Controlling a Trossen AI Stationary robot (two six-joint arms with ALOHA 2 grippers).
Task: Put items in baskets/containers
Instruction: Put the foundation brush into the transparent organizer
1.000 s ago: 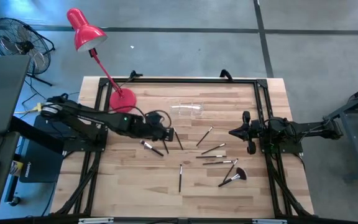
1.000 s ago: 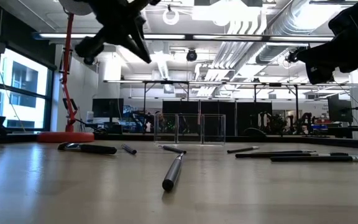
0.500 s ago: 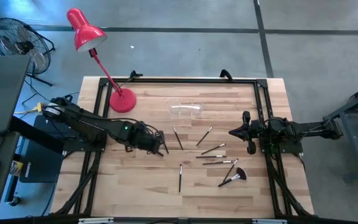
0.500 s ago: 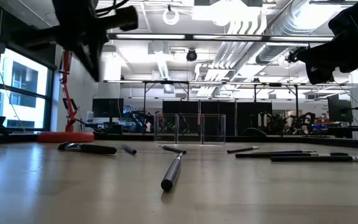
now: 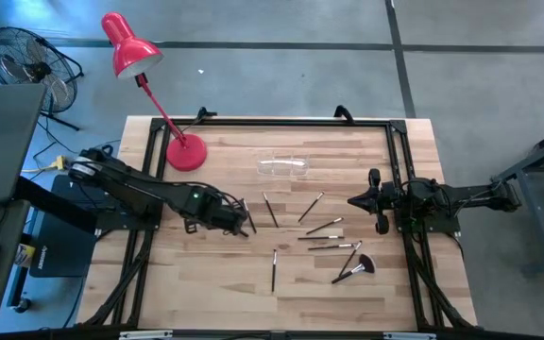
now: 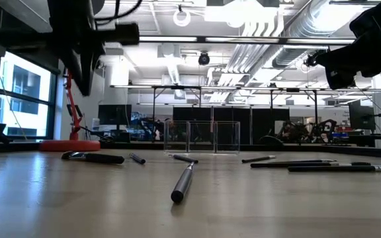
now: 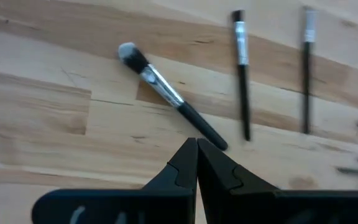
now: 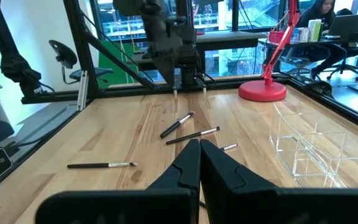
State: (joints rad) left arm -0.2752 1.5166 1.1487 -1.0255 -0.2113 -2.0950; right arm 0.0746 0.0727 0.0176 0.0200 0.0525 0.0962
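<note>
Several thin makeup brushes lie flat across the middle of the wooden table [image 5: 206, 274], among them a fan-headed brush [image 5: 357, 268] near the right. The clear holder [image 5: 284, 166] stands toward the far edge and holds nothing; it also shows in the low view [image 6: 200, 137]. My left gripper [image 5: 247, 223] is shut and hovers above a grey-headed brush [image 7: 166, 93], its tips [image 7: 196, 144] over the end of the brush's handle. In the low view the left arm is well above the table. My right gripper [image 5: 352, 200] is shut and waits at the table's right side.
A red desk lamp stands with its round base [image 5: 185, 151] at the far left, near the holder. A black frame [image 5: 272, 123] runs along the table's edges. One dark brush [image 6: 182, 183] lies alone toward the near edge. Bare wood shows at the near left.
My left gripper has moved toward the table's near edge and a little left, away from the holder's side, and now hangs over the grey-headed brush. The brushes and the right arm have kept still.
</note>
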